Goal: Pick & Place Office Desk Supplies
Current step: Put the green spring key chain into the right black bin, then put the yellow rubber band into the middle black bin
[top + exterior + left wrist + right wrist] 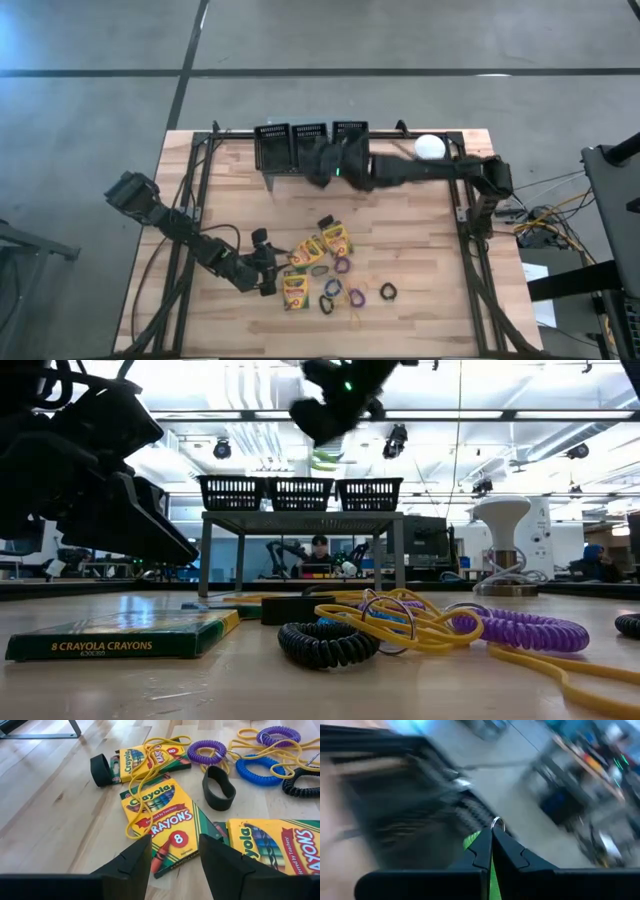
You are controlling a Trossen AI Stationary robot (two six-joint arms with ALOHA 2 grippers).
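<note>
High view: right gripper (322,172) reached across the far side of table (420,250), just in front of the grey perforated stand (310,147), white dome (430,147) to its right. Left gripper (268,262) sat low at near left, just beside the crayon boxes (318,258); elastic loops (345,290) and rubber bands scattered right of them.

Low view: right gripper (335,405) hung high above the stand (300,500), a green loop (325,458) dangling under it. Crayon box (125,635) lay near left; black coil (325,642), yellow rubber bands (420,625) and purple coil (525,630) in front.

Left wrist view: fingers (131,865) spread apart over a crayon box (162,817), nothing gripped.

Right wrist view: fingers pressed together on a green loop (475,840) with a metal ring (497,824); background too blurred to read.
</note>
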